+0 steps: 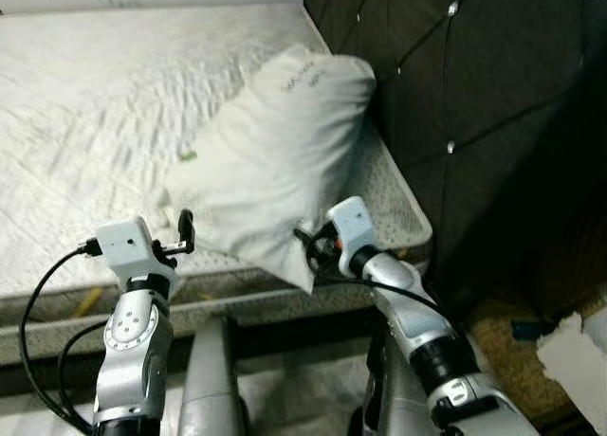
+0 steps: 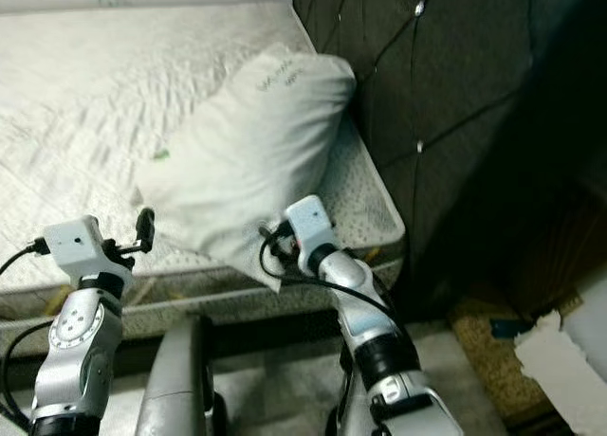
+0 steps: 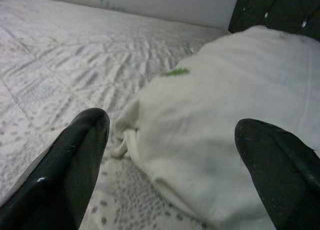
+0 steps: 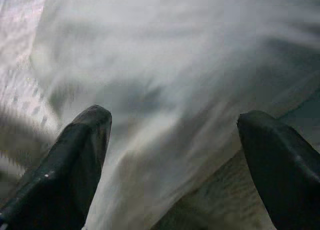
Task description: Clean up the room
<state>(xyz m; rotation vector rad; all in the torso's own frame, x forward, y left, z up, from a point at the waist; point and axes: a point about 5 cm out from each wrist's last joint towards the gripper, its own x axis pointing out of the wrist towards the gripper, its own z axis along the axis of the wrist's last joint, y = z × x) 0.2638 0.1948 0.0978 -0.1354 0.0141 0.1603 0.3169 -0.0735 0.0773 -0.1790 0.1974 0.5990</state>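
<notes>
I see the pillow (image 1: 275, 152) lying at centre frame on the mattress (image 1: 85, 123), its top corner against the dark headboard (image 1: 446, 85) at upper right and its lower corner hanging over the mattress edge. My left gripper (image 3: 172, 155) is at lower left just beside the pillow's near corner, jaws spread with nothing between them. My right gripper (image 4: 172, 160) is at lower centre against the pillow's overhanging corner, jaws also spread wide.

I see both arms raised forward, the left end effector (image 3: 172, 160) and right end effector (image 4: 175, 155) each with fingers spread wide.
</notes>
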